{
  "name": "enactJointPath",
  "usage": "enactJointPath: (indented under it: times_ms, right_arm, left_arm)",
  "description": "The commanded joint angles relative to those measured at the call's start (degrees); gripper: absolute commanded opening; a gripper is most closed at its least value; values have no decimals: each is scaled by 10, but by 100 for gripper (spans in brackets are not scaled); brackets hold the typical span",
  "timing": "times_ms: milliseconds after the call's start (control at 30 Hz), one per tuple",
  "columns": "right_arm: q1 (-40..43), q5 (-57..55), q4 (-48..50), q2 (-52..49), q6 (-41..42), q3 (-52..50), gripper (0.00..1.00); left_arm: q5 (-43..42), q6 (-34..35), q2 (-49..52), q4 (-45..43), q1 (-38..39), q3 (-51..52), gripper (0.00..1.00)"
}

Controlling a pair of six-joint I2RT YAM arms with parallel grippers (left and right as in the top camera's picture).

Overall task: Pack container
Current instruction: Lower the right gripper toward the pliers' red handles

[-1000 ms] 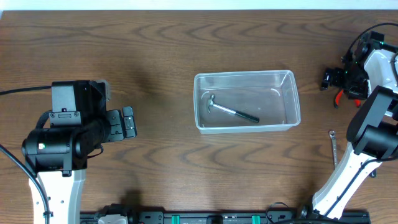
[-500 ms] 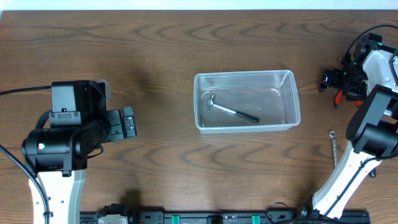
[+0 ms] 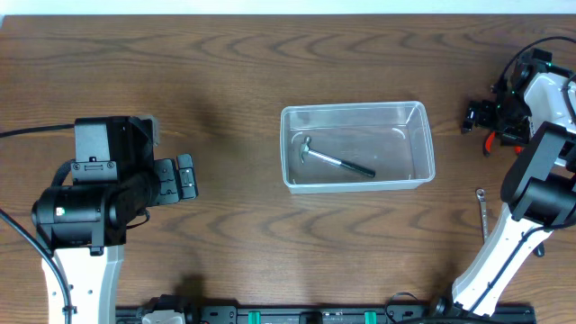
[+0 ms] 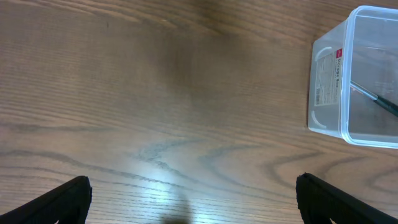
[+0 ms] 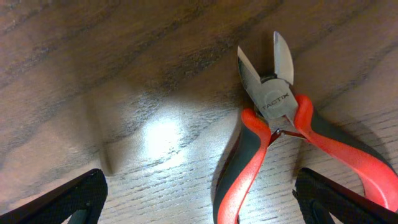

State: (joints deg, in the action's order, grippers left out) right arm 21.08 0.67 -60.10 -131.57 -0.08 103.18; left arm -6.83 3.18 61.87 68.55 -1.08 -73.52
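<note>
Container sits mid-table, long side running left-right, upright, open top. The left wrist view catches its left end with a printed label on the wall.

One hammer lies flat on the container floor, metal head toward the left wall, dark grip pointing right and slightly toward the near wall.

Left gripper is parked well left of the container and points mostly down at bare table. Fingers are spread wide with only bare wood between them, so released and holding nothing.

Right gripper is at the far right edge of the table, well apart from the container. Its fingers are fully spread too, with nothing clamped.

Red-handled cutters lie flat on the wood under the right wrist camera, blades slightly parted and pointing away, handles splayed toward the fingers. One handle runs down between the fingertips and the other angles off toward the right finger. Cannot tell whether either finger touches a handle.

Silver wrench lies on the table nearer the robot, beside the right arm, clear of the container.
</note>
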Motion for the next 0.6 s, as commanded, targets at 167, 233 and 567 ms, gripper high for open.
enactJointPath:
  times_ms: [167,233,567]
  right_arm:
    - [3,0,6,-12,35,1,99]
    - [3,-4,5,-12,44,1,99]
    - [3,-22,5,-12,69,1,99]
  left_arm:
    - [9,5,-1,0,-3,-8,98]
    - [9,5,-1,0,-3,-8,98]
    - [9,5,-1,0,-3,-8,98]
